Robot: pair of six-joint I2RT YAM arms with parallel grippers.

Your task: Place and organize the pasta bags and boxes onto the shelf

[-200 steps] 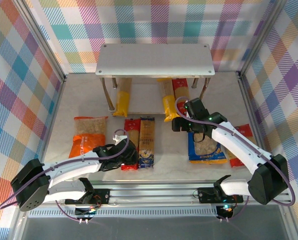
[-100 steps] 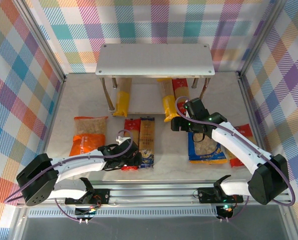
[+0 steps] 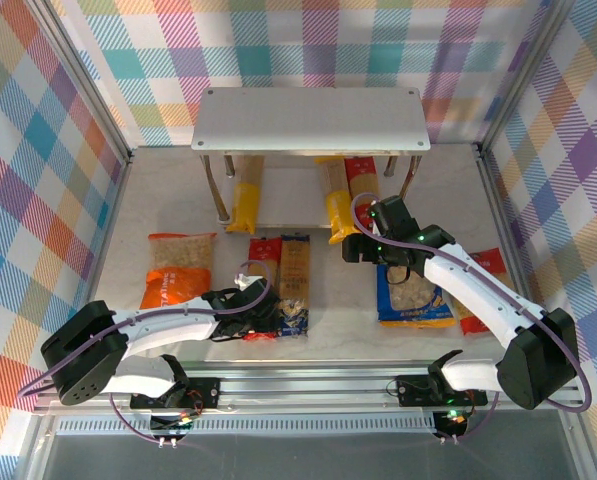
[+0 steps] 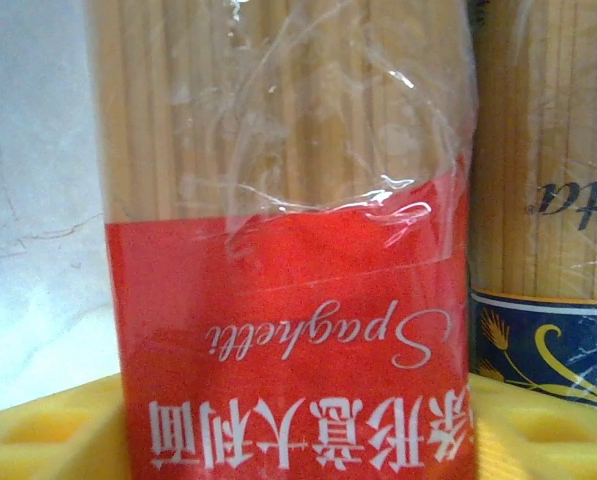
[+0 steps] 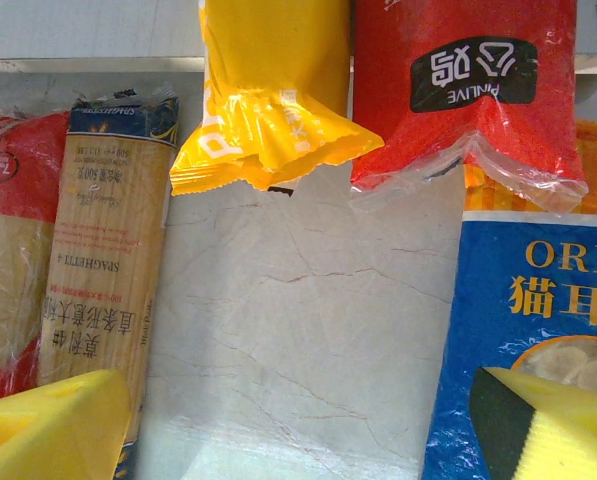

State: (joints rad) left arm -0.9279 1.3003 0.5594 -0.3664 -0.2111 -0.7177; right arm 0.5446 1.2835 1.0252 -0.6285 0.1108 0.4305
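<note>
Left hand (image 3: 263, 320) low over the near end of a red spaghetti pack (image 4: 288, 330) lying on the surface (image 5: 298, 300), its yellow pads (image 4: 48, 435) flanking the pack, cannot tell whether they pinch it, right hand (image 5: 298, 425) spread wide over bare surface beside the blue bag (image 5: 538, 300), yellow pack (image 5: 268, 90) and second red pack (image 5: 468, 80) lying under the shelf (image 3: 310, 118)

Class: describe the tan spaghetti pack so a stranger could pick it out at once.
Find the grey shelf at the back of the table. Before it, out in the open, two long packs lie side by side. The tan spaghetti pack is the right one, with a dark blue end; its neighbour is the red spaghetti pack.
</note>
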